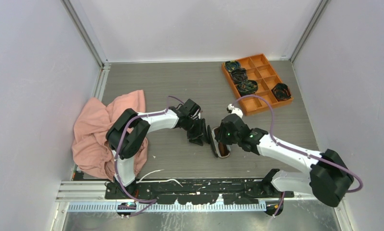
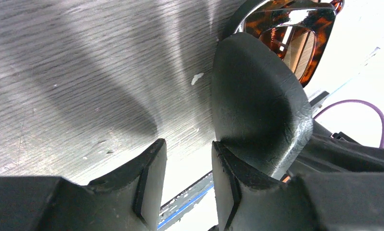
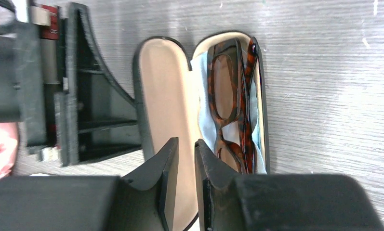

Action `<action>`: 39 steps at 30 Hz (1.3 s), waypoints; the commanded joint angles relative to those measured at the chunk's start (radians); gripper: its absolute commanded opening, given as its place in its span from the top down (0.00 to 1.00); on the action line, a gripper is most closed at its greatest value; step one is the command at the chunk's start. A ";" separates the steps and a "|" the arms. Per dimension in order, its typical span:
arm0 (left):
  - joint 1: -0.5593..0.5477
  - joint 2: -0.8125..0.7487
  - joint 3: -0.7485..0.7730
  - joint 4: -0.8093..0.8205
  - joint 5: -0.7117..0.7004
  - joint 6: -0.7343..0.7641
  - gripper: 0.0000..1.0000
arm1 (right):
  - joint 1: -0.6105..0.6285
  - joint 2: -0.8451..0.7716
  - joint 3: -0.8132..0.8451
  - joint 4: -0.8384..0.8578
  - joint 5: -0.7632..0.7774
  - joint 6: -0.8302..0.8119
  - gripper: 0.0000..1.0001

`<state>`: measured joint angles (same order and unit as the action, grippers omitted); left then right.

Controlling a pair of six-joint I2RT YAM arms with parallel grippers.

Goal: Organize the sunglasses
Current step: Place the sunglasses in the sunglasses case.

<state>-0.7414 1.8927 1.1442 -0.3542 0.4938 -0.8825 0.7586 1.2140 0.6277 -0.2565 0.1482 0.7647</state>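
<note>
The black case (image 3: 161,96) lies open on the table, its tan-lined lid raised on the left. The sunglasses (image 3: 233,96), folded with a tortoise-brown frame, lie in the case's base on a light blue cloth. They also show in the top view (image 1: 223,151) and the left wrist view (image 2: 296,33). My right gripper (image 3: 186,159) hovers over the hinge line, fingers a narrow gap apart and holding nothing. My left gripper (image 2: 187,144) is partly closed. Its right finger (image 2: 228,187) rests by the lid's black outer shell (image 2: 257,106). In the top view both grippers, left (image 1: 199,137) and right (image 1: 222,143), flank the case.
An orange divided tray (image 1: 264,103) at the back right holds several dark coiled bundles (image 1: 247,86). A pink cloth (image 1: 100,130) lies bunched at the left, beside the left arm. A white scrap (image 1: 151,173) lies near the front rail.
</note>
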 commanded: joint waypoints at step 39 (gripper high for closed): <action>-0.004 -0.008 0.025 0.035 0.031 -0.003 0.59 | 0.001 -0.142 -0.129 -0.036 0.099 0.007 0.91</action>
<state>-0.7418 1.8927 1.1538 -0.3473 0.4999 -0.8833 0.7605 1.0916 0.5156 -0.3069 0.2157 0.7666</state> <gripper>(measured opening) 0.410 0.125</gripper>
